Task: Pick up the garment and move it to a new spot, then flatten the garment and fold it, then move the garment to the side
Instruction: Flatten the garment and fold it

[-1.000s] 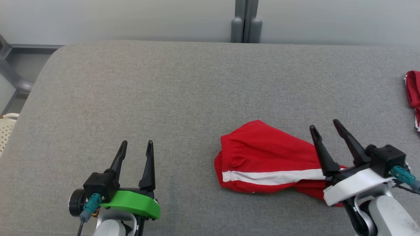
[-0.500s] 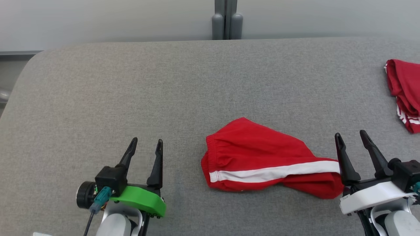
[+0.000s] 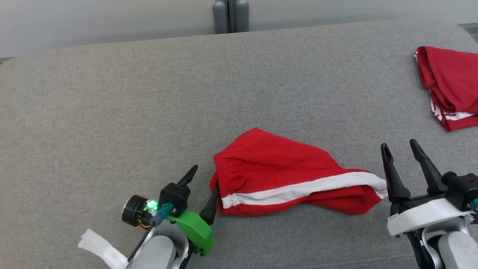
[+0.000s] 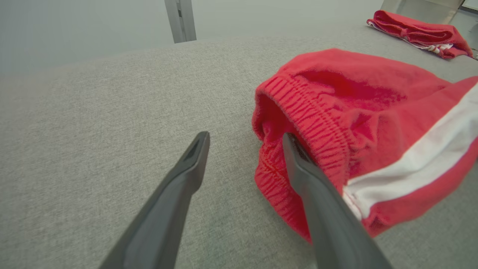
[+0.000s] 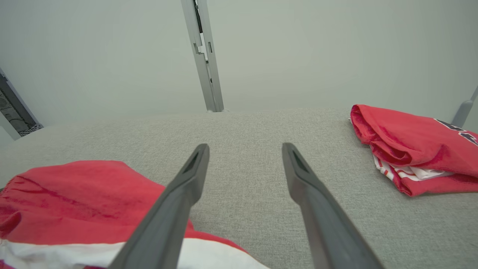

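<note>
"Garment first: where does it lie?"

"Red shorts with a white side stripe, bunched on the grey padded surface, toward five o'clock from its middle in the head view. The elastic waistband faces nine o'clock and the leg end trails to three."

"And the left gripper?"

"At seven o'clock in the head view, tilted toward one o'clock, jaws spread wide and holding nothing. One finger lies at the waistband's open mouth, the other over bare grey cloth on its nine o'clock side. Whether the near finger touches the fabric, I cannot tell."

"Right gripper?"

"At four o'clock, fingers pointing to twelve, spread just as wide, empty. It stands just beside the leg end, on its three o'clock side."

"Anything else?"

"A second red garment, folded, with white trim, lies at two o'clock, well apart from the shorts. A grey post rises behind the far edge at twelve. A white strip sticks out near the left gripper, at its seven o'clock."
</note>
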Motion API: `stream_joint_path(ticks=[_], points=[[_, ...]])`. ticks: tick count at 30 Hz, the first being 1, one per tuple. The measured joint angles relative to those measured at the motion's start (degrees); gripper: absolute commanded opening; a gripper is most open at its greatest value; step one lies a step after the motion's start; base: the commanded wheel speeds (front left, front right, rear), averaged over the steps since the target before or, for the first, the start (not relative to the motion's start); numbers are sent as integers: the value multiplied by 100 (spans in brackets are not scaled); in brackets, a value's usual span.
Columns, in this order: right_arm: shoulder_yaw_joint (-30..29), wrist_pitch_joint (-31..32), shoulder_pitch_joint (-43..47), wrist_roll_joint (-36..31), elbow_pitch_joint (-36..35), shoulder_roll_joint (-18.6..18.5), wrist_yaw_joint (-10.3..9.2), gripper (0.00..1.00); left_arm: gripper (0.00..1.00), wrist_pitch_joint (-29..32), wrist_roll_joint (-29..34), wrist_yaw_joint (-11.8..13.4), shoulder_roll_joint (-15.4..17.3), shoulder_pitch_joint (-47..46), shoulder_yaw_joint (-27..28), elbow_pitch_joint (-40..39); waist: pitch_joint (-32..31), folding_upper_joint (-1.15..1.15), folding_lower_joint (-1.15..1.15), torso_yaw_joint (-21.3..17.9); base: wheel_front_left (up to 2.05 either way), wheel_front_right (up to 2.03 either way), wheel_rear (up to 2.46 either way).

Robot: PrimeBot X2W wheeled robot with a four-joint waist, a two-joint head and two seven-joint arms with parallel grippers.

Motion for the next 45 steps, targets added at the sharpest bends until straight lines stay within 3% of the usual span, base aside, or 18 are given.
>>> stream_joint_path(ticks=[12,13,14,15,22,32,33,34,40,42,45], points=[[57,-7,-141,16,97,-43,0,100,100,0,-634,-9,32,-643,-1418,913,184,0,0,-330,0,0,0],[69,-7,-151,14,97,-26,0,100,44,0,-704,-9,37,-693,-1438,996,190,0,0,-346,0,0,0],[85,-7,-157,10,96,-13,0,100,13,0,-745,-9,45,-734,-1448,1049,195,0,0,-356,0,0,0],[100,-7,-164,9,94,-2,0,100,0,0,-777,-9,60,-793,-1462,1100,201,0,0,-363,0,0,0],[119,-7,-217,9,115,-13,0,100,0,0,-888,2,164,-1246,-1188,1162,191,0,0,-348,0,0,0],[110,-35,-240,-22,131,-5,0,100,0,0,-720,308,431,-1555,-382,839,126,0,0,-399,0,0,0],[110,-43,-238,-34,140,10,0,100,40,0,-720,289,424,-1540,-356,834,124,0,0,-396,0,0,0],[110,-43,-234,-44,149,21,0,100,100,0,-702,268,412,-1515,-339,826,122,0,0,-389,0,0,0],[9,-58,-178,-70,209,74,0,100,100,0,-662,236,363,-1125,-55,651,39,0,0,-296,0,0,0],[-35,-60,-47,-90,244,141,0,100,100,0,-642,299,498,-459,475,107,-149,0,0,-155,0,0,0],[-60,-66,59,-94,258,171,0,100,100,0,-577,302,531,-187,673,-301,-237,0,0,-60,0,0,0]])
